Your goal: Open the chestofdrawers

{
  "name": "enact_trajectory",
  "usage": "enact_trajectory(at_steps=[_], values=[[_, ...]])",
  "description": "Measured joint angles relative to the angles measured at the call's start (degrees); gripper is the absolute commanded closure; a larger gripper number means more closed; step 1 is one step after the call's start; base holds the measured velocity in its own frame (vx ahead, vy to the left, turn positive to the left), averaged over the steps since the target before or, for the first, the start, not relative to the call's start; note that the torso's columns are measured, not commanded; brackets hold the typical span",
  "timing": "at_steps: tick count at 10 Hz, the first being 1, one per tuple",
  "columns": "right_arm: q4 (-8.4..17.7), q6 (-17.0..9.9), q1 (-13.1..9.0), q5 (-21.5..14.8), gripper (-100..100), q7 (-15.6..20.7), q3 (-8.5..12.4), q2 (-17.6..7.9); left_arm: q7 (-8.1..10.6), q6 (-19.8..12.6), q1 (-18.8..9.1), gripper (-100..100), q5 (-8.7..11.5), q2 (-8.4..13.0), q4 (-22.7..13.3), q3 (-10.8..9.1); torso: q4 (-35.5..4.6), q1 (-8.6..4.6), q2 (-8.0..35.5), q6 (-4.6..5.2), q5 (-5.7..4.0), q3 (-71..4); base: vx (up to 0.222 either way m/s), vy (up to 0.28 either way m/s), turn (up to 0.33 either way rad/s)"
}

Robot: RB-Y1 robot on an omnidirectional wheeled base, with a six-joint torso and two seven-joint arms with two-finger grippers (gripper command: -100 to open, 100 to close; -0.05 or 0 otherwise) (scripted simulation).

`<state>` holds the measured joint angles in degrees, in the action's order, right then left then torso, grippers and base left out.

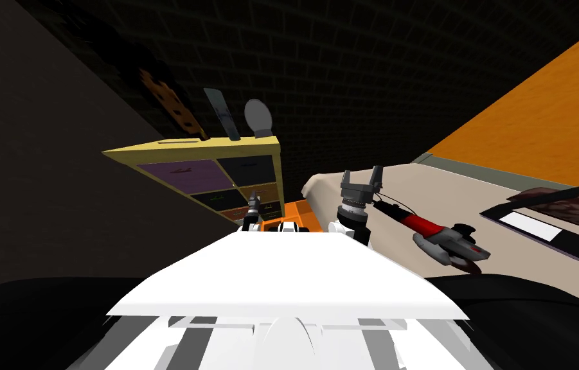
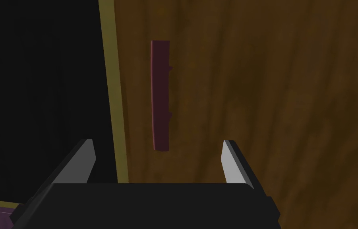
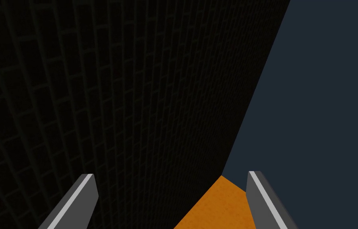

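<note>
A yellow-framed chest of drawers (image 1: 153, 153) stands ahead on my left, with purple, dark and brown drawer fronts. My left gripper (image 1: 254, 204) reaches toward its lower right drawers. In the left wrist view that gripper (image 2: 158, 153) is open in front of a brown wood-grain drawer front (image 2: 253, 99). A dark red bar handle (image 2: 160, 95) lies just beyond and between the fingertips, untouched. The yellow frame strip (image 2: 112, 87) runs beside the drawer. My right gripper (image 1: 362, 175) is raised and open with nothing in it, its fingers (image 3: 82, 198) pointing at a wall.
A flat board, a dark panel and a round grey object (image 1: 258, 118) lean on the chest's top. An orange box (image 1: 294, 215) sits by the chest's foot. A beige bed (image 1: 461, 212) on the right carries a red-handled tool (image 1: 439, 237) and a dark flat item (image 1: 538, 225).
</note>
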<state>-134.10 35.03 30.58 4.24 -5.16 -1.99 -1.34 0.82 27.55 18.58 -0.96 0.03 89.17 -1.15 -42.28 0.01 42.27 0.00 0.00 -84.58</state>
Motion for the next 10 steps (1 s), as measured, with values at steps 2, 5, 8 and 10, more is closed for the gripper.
enact_trajectory(at_steps=[2,5,8,10], values=[[0.0,0.0,0.0,0.0,0,0.0,0.0,0.0,0.06,0.0,-0.14,-100,0.04,-1.1,-0.11,-0.07,0.0,0.0,0.01,0.0,0.0,0.01,0.024,0.0,-0.008],[0.0,0.0,0.01,0.0,0,0.0,0.0,0.0,0.02,-1.89,-0.2,100,0.04,-1.16,1.74,-0.18,0.02,0.0,0.0,0.0,0.01,-0.02,0.036,0.007,0.001],[0.0,0.0,-0.02,0.0,0,0.0,0.0,0.01,0.34,-1.13,0.17,100,0.1,-1.16,1.61,0.12,-0.05,-0.25,0.33,-0.04,-0.09,0.2,-0.11,-0.028,0.004],[0.01,-0.01,-0.02,0.0,0,0.0,-0.01,0.01,0.35,-1.87,1.07,100,-0.02,-1.05,2.86,0.36,-0.18,-0.23,0.33,0.0,-0.12,0.19,-0.186,-0.069,0.015]])
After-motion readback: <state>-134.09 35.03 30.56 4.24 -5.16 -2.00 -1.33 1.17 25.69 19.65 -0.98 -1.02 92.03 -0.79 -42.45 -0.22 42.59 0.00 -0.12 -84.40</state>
